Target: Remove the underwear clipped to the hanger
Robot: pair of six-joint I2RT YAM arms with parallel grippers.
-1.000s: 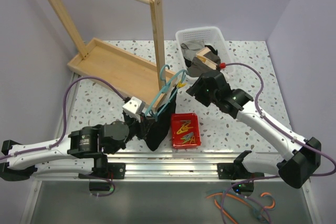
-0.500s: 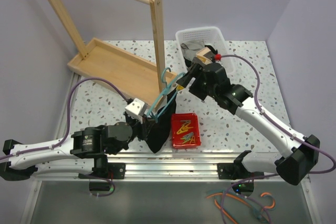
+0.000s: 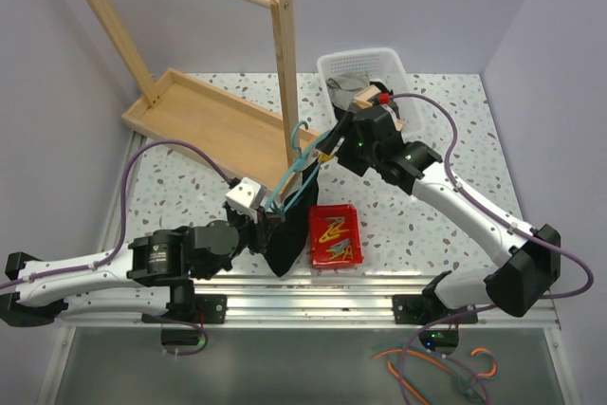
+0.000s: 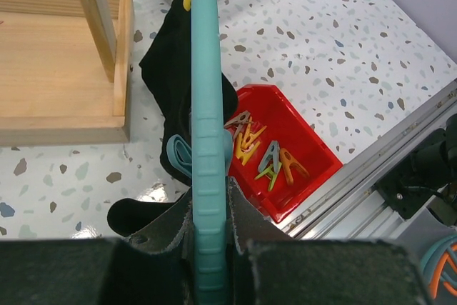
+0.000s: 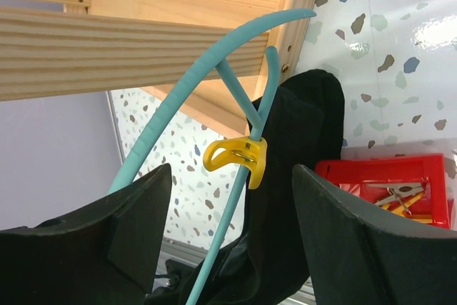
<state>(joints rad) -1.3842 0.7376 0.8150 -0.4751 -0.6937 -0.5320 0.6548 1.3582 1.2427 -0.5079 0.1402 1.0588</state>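
My left gripper (image 3: 268, 218) is shut on the lower part of the teal hanger (image 3: 292, 175), which it holds up tilted; the hanger runs between the jaws in the left wrist view (image 4: 207, 198). The black underwear (image 3: 292, 231) hangs from the hanger's frame, held by a yellow clothespin (image 5: 239, 158) near the top. My right gripper (image 3: 332, 144) is open, its jaws apart on either side of the yellow clothespin (image 3: 327, 151) and not touching it. The underwear also shows in both wrist views (image 4: 171, 83) (image 5: 300, 176).
A red bin (image 3: 337, 235) with several loose clothespins sits right of the underwear. A white basket (image 3: 398, 68) with cloths stands at the back right. The tall wooden rack (image 3: 282, 64) and its tray base (image 3: 204, 116) stand close behind the hanger.
My right gripper has moved left and towards the top of the hanger, and now straddles the yellow clothespin. The left arm shifted slightly and still holds the hanger.
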